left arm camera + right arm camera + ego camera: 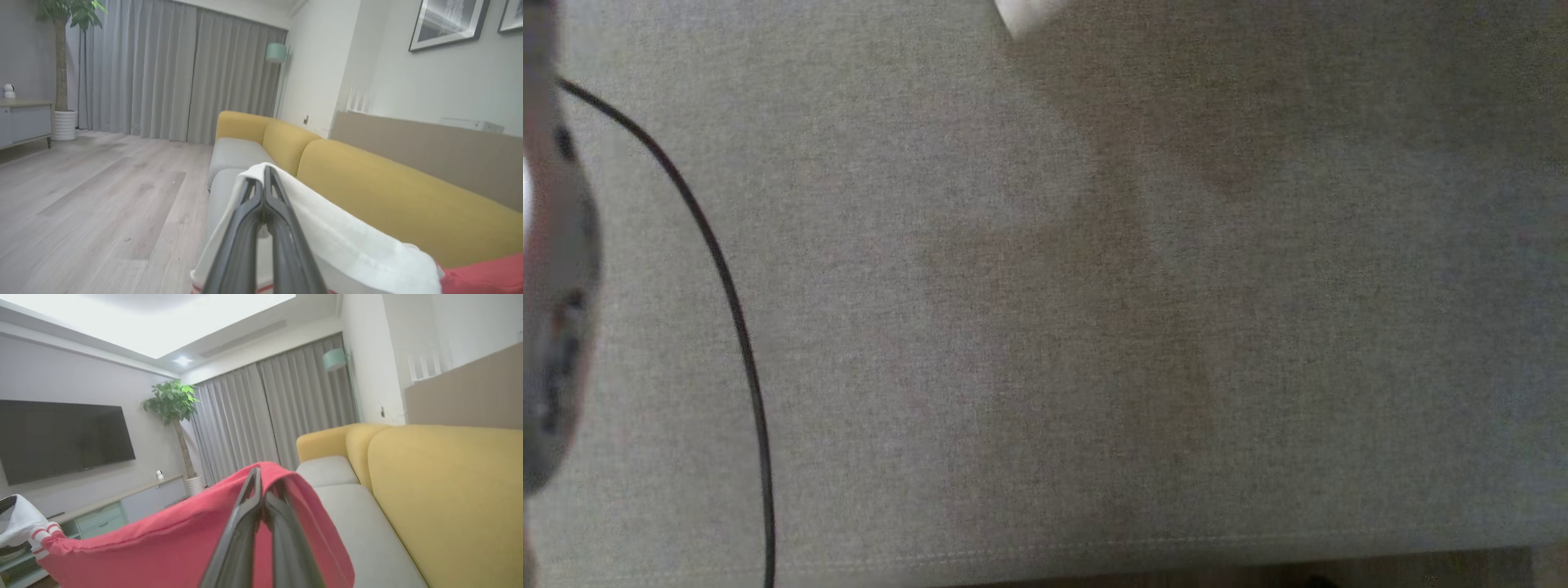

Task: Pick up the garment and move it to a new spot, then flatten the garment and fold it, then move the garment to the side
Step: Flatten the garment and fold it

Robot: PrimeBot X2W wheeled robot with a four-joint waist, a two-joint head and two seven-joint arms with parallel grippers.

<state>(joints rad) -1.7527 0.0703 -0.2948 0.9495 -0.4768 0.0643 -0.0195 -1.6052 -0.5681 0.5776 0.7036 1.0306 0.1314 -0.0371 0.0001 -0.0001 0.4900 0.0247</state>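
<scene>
Both sets of jaws are clenched on the garment, and I judge it is held up in the air between my two arms, alongside the yellow backrest of the sofa. The left jaws pinch a fold of white cloth, and the red part runs off toward 4 o'clock in the left wrist view. The right jaws pinch a red edge, and in the right wrist view a white sleeve with red stripes at its cuff sags at 8 o'clock.

Looking down from the head view, I see the grey seat cushion with a soft shadow across it. A black cable curves past at 9 o'clock. A pale scrap at 12 o'clock may be a corner of the cloth, but I cannot tell.

I expect it to handle as light, limp and floppy. It should sag between the grips, and any loose sleeve is likely to swing or tuck under when laid down. Thin pinches like these could slip if I pull hard. For flattening, I'd want holds on two matching corners, shoulders or hem, kept well apart so the cloth hangs taut.
</scene>
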